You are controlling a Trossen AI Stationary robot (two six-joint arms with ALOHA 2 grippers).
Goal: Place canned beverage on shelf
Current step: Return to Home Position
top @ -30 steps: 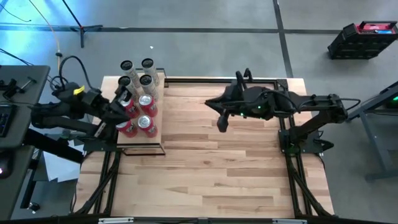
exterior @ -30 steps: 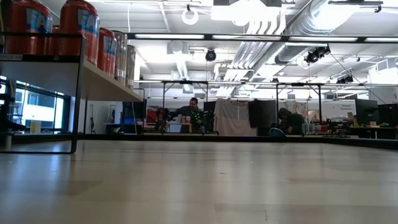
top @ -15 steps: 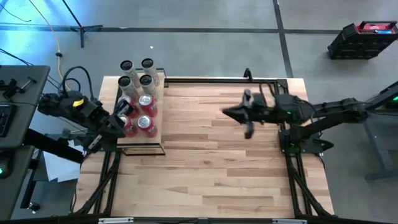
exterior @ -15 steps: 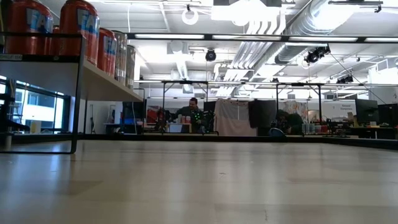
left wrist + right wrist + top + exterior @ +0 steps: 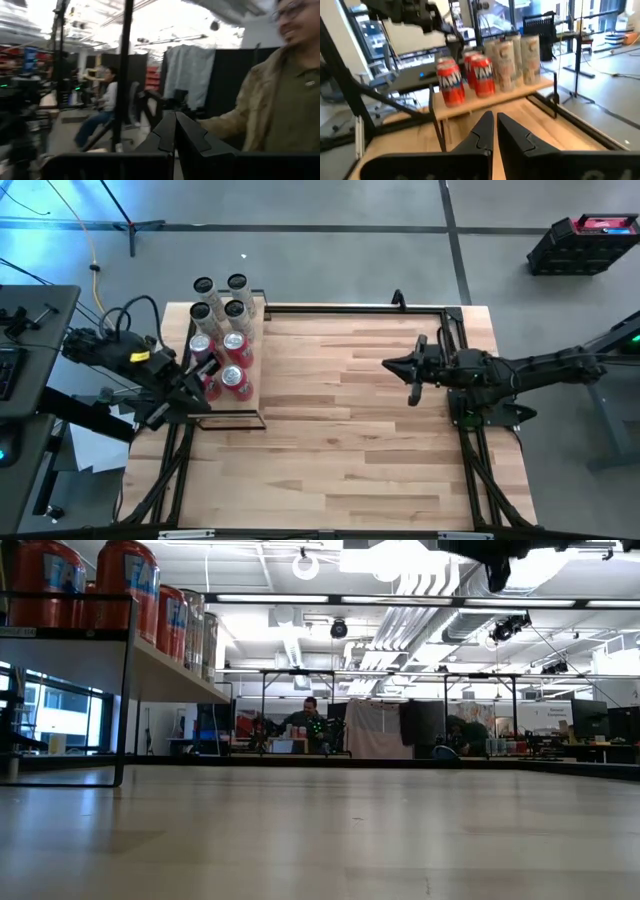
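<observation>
Tabletop: bare wood across the middle, near half and right side, so passage there is open. The far-left corner is taken by the shelf, its board packed close with red cans and white cans. The left claw crowds the shelf's left edge. The right claw hangs above the right half, well apart from the shelf. Low view: open space under the shelf board.

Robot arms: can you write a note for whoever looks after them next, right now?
Left gripper: jaws shut, empty, at the left edge of the shelf.
Right gripper: jaws shut, empty, over the right side of the table.
The shelf stands at the table's far left, with red cans nearer and pale cans farther back.
Done: cans shelved.
Left: probably only parking both arms.
</observation>
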